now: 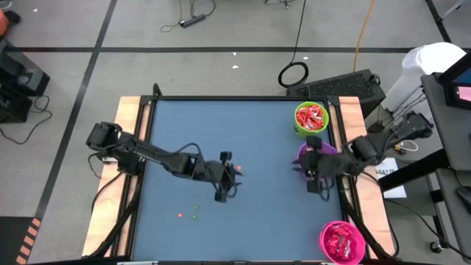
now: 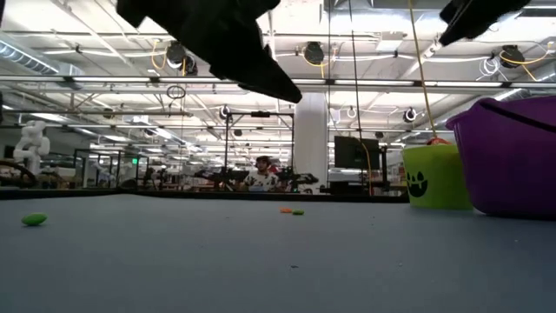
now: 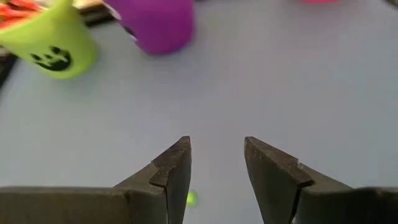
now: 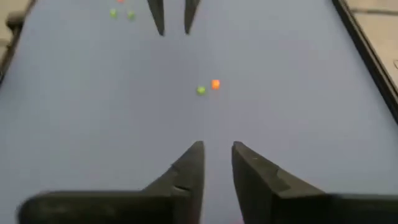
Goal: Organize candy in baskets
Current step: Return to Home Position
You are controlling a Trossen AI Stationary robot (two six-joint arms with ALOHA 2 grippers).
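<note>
Candy [image 1: 311, 116] is in the green basket [image 1: 297, 122], just beside the purple basket [image 2: 512, 156], and in the pink basket [image 1: 323, 237], well apart from it. Right gripper [image 4: 217, 144] hangs at the purple basket's edge, fingers slightly apart, empty. Left gripper [image 3: 216, 142] is well apart from it, fingers apart, empty.

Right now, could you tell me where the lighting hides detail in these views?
Low view: ceiling lamps backlight the arms into black silhouettes. High view: the table is evenly lit, with no glare. Left wrist view: the fingers are dark, but their edges still show.
</note>
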